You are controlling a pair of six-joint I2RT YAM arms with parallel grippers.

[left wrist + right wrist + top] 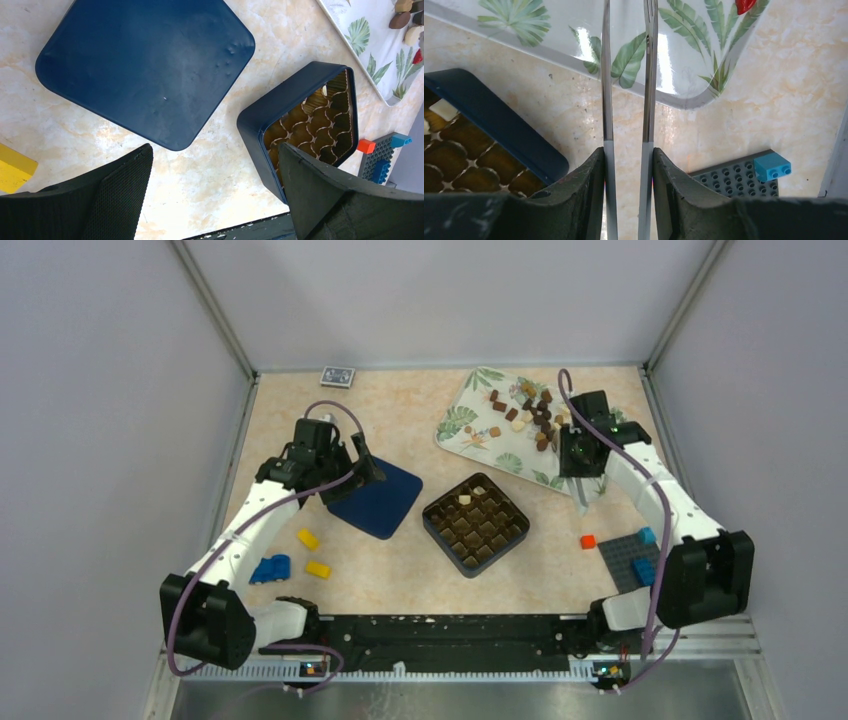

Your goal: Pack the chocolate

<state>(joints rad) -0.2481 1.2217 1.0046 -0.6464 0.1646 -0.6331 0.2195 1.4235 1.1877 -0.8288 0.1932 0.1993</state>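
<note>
The chocolate lies as several brown and cream pieces on a leaf-print tray at the back right. Two cream pieces sit in the dark blue box with gold cells at the centre. My right gripper is shut on metal tweezers, whose arms stand slightly apart and reach over the tray's near edge. No piece shows between the tweezer arms. My left gripper hangs open and empty over the blue lid.
The lid lies flat left of the box. Yellow bricks and a blue toy lie near left. A red brick and a grey studded plate with blue bricks sit near right. A small card lies by the back wall.
</note>
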